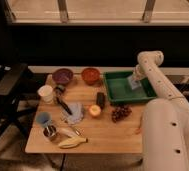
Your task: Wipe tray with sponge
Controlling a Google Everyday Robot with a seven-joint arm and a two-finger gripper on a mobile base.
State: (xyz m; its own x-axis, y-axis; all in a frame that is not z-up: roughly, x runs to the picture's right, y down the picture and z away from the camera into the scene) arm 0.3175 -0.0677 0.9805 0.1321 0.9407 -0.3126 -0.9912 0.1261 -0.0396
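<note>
I see the green plastic tray with raised sides sitting flat at the back right of the wooden table. The small light-blue soft sponge is inside it, at the right end near the back wall. My gripper is down in the tray, closed on the sponge.
</note>
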